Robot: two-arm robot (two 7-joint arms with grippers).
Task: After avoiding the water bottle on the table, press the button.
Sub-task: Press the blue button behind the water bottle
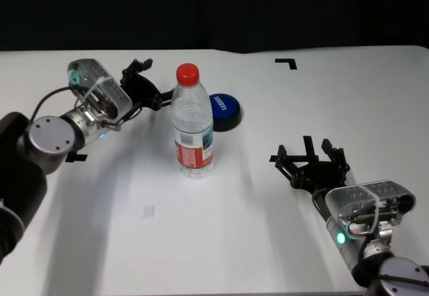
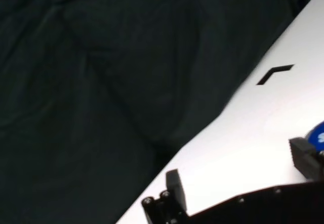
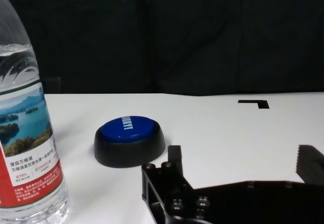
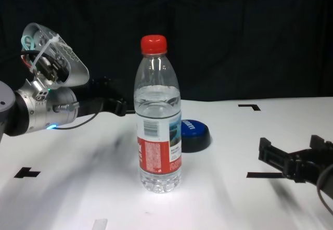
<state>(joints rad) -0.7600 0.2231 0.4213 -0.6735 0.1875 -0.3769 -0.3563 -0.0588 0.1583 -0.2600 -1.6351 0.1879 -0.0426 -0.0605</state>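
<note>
Bottle (image 1: 194,123) upright mid-table (image 1: 134,242); button (image 1: 224,110) just behind it, to right; left gripper (image 1: 155,90) raised beside bottle's upper left, fingers wide; right gripper (image 1: 310,157) parked near right, fingers wide.

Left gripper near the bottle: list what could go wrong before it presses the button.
1. The left gripper, open, hangs just behind and left of the upright water bottle; a sideways sweep toward the button could tip it.
2. In the head view the bottle partly hides the button, so the press may land off-centre.
3. The right gripper, open, is parked above the table, clear of both.
</note>
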